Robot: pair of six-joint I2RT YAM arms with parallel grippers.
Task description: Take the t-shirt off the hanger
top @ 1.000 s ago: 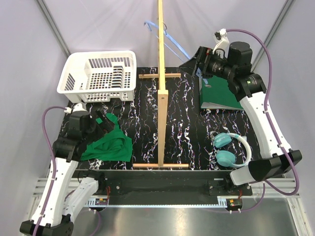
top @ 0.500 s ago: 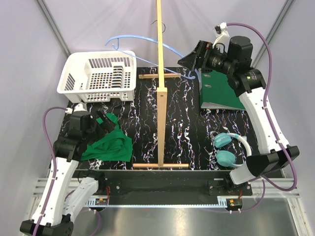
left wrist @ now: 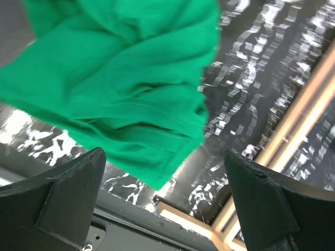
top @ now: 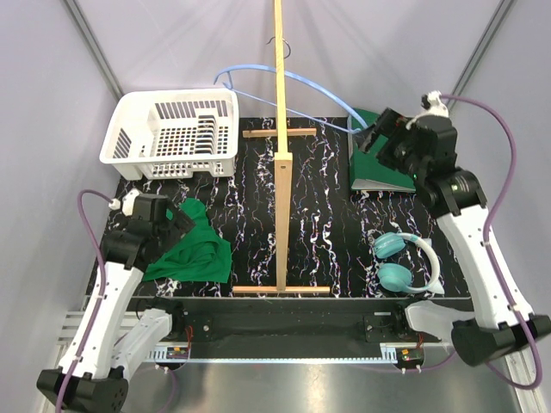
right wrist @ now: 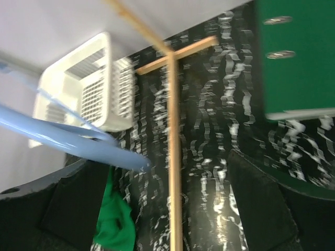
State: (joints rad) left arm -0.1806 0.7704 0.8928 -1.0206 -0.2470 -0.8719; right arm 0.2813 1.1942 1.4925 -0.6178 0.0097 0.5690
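The right gripper (right wrist: pixel 170 159) has its jaws spread wide and clamps nothing; the tip of the light blue hanger (right wrist: pixel 78 144) shows in the gap, nearer one finger, touching neither as far as can be seen. The left gripper (left wrist: pixel 165 157) is likewise released, poised well above the green t-shirt (left wrist: pixel 120 89), which lies crumpled on the table well to the left of the wooden stand (top: pixel 281 172). The hanger, bare, hangs at the top of that stand, one shoulder on each side of it. The shirt looks to be off already, so the step is a clean withdrawal. The right arm should back straight off along the hanger's line, jaws kept wide, so that no finger snags the tip and drags the hook from the stand. Half a second earlier the right gripper sat at the hanger's end, closer to the stand. Now it has drawn away over the green binder (right wrist: pixel 298 63), and the left gripper has edged slightly further from the stand.
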